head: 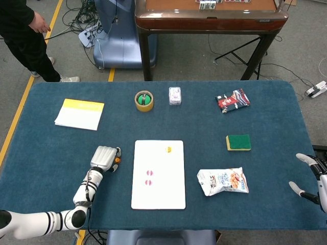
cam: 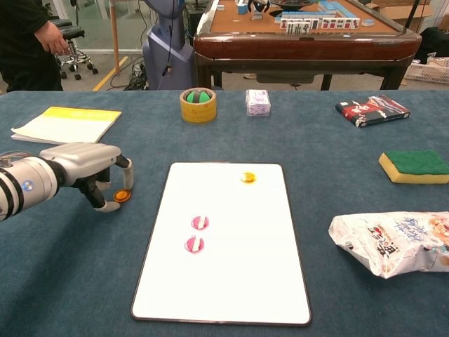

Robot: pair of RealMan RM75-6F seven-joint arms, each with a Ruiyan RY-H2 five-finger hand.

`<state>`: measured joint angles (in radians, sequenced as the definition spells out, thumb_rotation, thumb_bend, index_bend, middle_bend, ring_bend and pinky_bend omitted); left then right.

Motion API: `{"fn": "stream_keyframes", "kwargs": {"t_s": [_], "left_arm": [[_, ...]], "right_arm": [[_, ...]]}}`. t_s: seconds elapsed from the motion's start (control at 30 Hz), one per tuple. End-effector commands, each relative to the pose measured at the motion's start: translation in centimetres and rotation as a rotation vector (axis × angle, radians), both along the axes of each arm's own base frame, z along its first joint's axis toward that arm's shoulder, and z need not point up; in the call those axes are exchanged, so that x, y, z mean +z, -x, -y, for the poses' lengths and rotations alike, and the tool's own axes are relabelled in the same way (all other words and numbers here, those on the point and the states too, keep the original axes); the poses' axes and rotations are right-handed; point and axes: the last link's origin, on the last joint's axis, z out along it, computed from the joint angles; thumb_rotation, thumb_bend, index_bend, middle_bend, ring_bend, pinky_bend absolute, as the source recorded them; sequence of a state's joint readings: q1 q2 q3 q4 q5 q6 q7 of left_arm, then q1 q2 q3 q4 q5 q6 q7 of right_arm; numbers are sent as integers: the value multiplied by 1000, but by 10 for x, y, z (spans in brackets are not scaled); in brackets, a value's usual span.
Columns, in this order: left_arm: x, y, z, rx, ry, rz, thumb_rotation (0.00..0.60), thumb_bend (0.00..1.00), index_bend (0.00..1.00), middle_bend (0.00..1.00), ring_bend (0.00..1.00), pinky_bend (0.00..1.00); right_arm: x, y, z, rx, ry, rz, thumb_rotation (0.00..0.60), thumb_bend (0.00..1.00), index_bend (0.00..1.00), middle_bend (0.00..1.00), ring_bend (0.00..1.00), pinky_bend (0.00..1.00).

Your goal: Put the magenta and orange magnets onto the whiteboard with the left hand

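Two magenta magnets (cam: 197, 234) lie on the whiteboard (cam: 231, 281); left robot hand (cam: 88, 168) pinches the orange magnet (cam: 122, 196).

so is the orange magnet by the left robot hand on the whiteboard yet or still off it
Off. The orange magnet lies on the blue cloth left of the whiteboard, between the left robot hand fingertips.

Evenly and brightly lit from overhead, with no dim corners in either view. Soft, short shadows only: a faint one under the left hand (cam: 91, 168) at 9 o'clock in the chest view, darker shade beneath the wooden table (head: 209, 20) at 12 o'clock. Mild glare on the whiteboard (cam: 224, 274), nearly washed out to plain white. Sharp focus throughout, no motion blur. Slight bowing of the blue tabletop (head: 245, 102) edges in the head view.
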<state>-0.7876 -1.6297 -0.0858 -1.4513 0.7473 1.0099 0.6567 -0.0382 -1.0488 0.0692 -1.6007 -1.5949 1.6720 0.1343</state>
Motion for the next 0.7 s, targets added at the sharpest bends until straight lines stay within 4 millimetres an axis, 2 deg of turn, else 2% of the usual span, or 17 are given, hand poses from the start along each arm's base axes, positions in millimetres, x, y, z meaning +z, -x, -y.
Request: {"fn": "stream_keyframes", "kwargs": {"t_s": [0.03, 0.43, 0.7], "left_arm": [[0, 0, 0, -1, 0, -1, 600, 309, 524, 1000, 1000, 1000], [0, -4, 1, -11, 0, -1, 600, 309, 598, 1000, 1000, 1000], [5, -16, -2, -29, -9, 16, 600, 309, 610, 1000, 1000, 1000]], "right_arm": [[0, 0, 0, -1, 0, 1, 600, 57, 262, 318, 305, 423], [1, 0, 0, 1, 1, 3, 600, 56, 262, 318, 305, 423], [2, 0, -1, 1, 4, 6, 600, 56, 262, 318, 305, 423]]}}
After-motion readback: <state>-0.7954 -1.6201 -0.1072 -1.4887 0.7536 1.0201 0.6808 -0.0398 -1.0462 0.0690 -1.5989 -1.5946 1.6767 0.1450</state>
